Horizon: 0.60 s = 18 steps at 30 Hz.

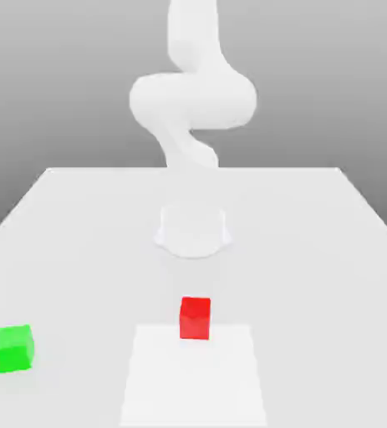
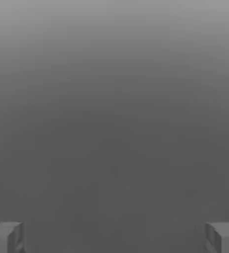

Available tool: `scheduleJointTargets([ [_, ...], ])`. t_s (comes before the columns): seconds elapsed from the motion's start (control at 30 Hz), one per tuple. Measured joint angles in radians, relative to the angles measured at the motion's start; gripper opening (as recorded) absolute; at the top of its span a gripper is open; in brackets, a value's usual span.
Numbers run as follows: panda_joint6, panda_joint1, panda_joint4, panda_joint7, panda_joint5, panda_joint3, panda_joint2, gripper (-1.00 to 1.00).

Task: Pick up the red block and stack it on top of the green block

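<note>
A: Two cubes on the counter (image 1: 313, 217)?
B: Yes. Red block (image 1: 195, 318) at six o'clock of the arm's base (image 1: 193, 231); green block (image 1: 13, 349) at nine o'clock of the red, well apart.
A: Fingers (image 2: 5, 237)?
B: Spread wide, holding nothing.

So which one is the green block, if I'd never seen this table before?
Start at the white robot arm rising from the far middle of the pale table. Come towards the near edge, then go to the exterior view's left, where the green block sits alone. The only other cube, the red block, is near the centre, on a lighter square patch.
</note>
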Motion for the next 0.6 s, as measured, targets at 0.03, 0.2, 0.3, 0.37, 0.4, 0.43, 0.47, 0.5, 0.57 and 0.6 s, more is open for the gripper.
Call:
scheduleJointTargets([
  [0.03,0.024,-0.002,-0.034,0.006,-0.003,0.008,0.028,0.00],
  [0.2,0.141,-0.009,-0.197,0.033,-0.011,0.031,0.164,0.00],
  [0.3,0.212,-0.014,-0.298,0.046,-0.011,0.036,0.247,0.00],
  [0.37,0.262,-0.017,-0.368,0.052,-0.009,0.036,0.304,0.00],
  [0.4,0.288,-0.018,-0.404,0.055,-0.007,0.036,0.335,0.00],
  [0.43,0.315,-0.018,-0.442,0.057,-0.004,0.034,0.366,0.00],
  [0.47,0.343,-0.019,-0.481,0.058,-0.001,0.032,0.400,0.00],
  [0.5,0.373,-0.018,-0.521,0.059,0.004,0.030,0.436,0.00],
  [0.57,0.458,-0.019,-0.587,0.059,0.014,0.025,0.543,0.00],
  [0.6,0.498,-0.024,-0.601,0.062,0.015,0.028,0.594,0.00],
])
